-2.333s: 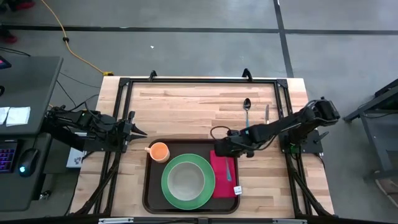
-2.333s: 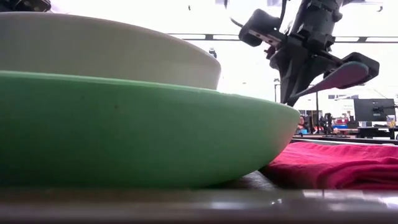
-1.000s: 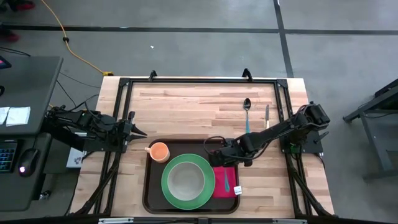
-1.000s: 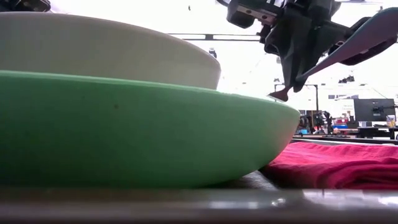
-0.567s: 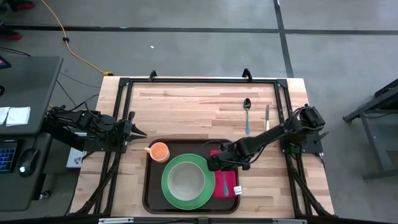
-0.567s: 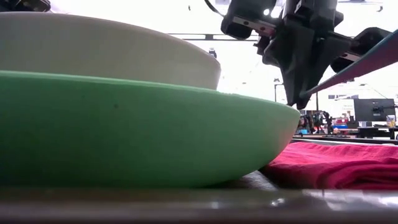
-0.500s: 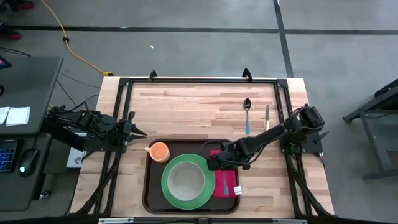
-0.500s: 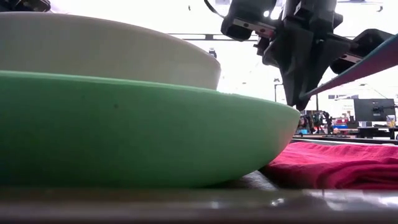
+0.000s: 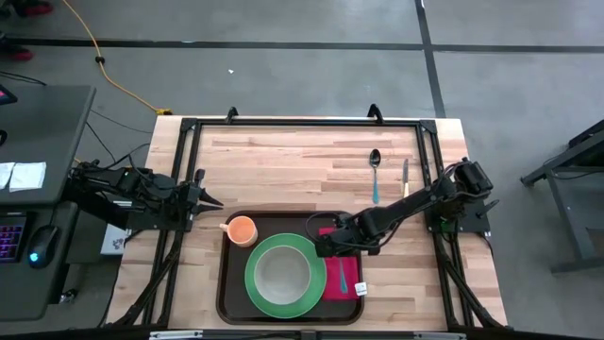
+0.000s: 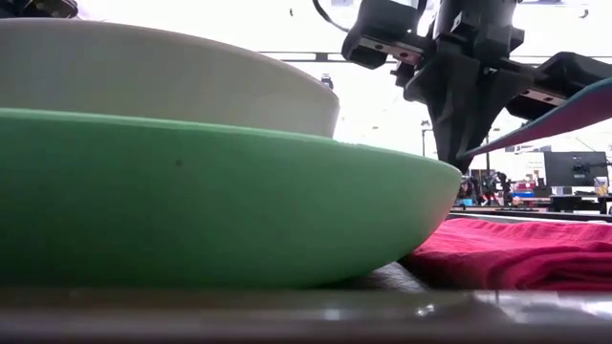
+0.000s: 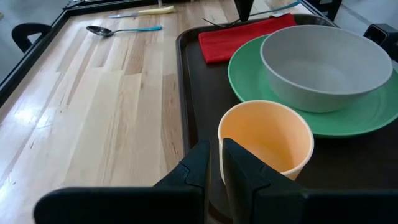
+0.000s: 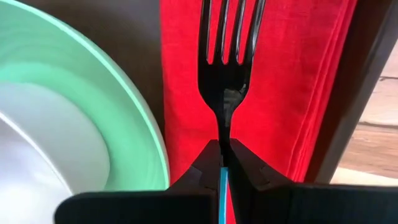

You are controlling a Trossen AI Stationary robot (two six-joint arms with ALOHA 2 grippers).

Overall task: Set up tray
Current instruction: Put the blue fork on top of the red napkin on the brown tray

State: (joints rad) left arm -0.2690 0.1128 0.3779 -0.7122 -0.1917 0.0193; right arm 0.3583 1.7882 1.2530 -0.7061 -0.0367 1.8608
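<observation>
Holding a blue-handled metal fork (image 12: 225, 68) clamped in the right gripper (image 12: 224, 151) above the red cloth napkin (image 9: 342, 276), you have the large dark brown plastic tray (image 9: 229, 289) at the table's near edge, stiff, light, probably slippery, best gripped at its rim.

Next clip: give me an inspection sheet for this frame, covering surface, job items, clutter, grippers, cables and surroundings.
Surface: wooden table in a black frame.
Job items: tray holds green plate with a grey bowl, orange cup and red napkin.
Clutter: spoon and knife lie on the wood beyond the tray.
Grippers: right gripper shut on a fork above the napkin; left gripper idle at the table's left edge, fingers narrowly apart.
Cables: yellow cord on the floor.
Surroundings: desk with keyboard and mouse on the left.
</observation>
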